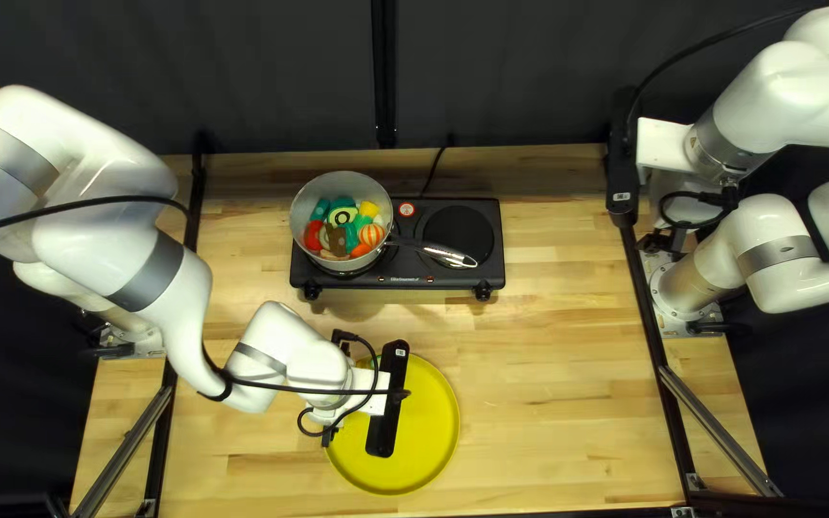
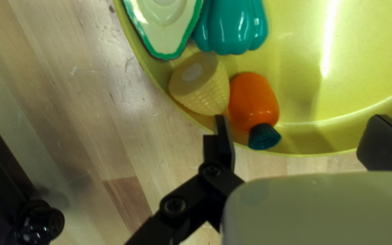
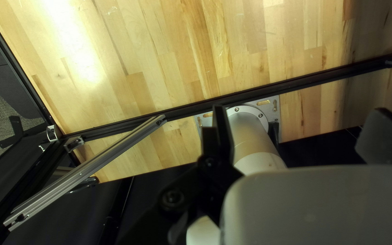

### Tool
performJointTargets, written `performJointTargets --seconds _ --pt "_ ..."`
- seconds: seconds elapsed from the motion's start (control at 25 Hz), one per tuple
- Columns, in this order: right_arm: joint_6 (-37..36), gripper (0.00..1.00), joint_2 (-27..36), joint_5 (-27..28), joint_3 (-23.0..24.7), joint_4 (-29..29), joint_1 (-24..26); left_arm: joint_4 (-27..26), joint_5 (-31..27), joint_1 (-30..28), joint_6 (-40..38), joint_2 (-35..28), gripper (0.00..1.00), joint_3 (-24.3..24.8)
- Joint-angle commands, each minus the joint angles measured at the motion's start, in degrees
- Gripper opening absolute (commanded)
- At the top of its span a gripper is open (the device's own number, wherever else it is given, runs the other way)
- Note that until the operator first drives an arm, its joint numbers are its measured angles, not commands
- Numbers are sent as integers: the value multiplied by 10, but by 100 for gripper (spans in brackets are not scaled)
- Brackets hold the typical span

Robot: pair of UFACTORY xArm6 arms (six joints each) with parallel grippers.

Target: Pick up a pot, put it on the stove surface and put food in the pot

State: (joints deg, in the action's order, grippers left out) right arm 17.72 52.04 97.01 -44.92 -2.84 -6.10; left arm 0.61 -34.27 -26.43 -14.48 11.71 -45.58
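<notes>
Saucepan point(image 1: 338, 181) sits on the stove point(image 1: 386, 276) with toy food point(image 1: 343, 219) inside, so what remains is probably loading the pieces on the yellow plate point(image 2: 300, 86). The left jaws stand wide apart and empty by its rim, their height above it hard to judge; the right jaws are wide open too, holding nothing. For the corn point(image 2: 205, 90), centre over it before lowering, and close without nudging the orange pepper point(image 2: 252, 102) beside it.
</notes>
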Motion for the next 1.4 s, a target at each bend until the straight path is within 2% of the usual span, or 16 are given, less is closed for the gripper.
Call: performJointTargets --seconds 0.04,0.32,0.48,0.76,1.08,1.4 --pt "0 100 0 0 0 0 0 -8 10 -8 0 20 100 -13" --pt "0 100 0 0 0 0 0 -13 -16 -56 -40 44 100 -65" --pt "0 100 0 0 0 0 0 -12 -26 -64 -52 51 100 -75" --pt "0 100 0 0 0 0 0 16 -63 -57 -70 25 100 -62" --pt "0 100 0 0 0 0 0 23 -17 -36 -2 9 100 -12" --pt "0 100 0 0 0 0 0 10 20 -40 39 9 100 -1"
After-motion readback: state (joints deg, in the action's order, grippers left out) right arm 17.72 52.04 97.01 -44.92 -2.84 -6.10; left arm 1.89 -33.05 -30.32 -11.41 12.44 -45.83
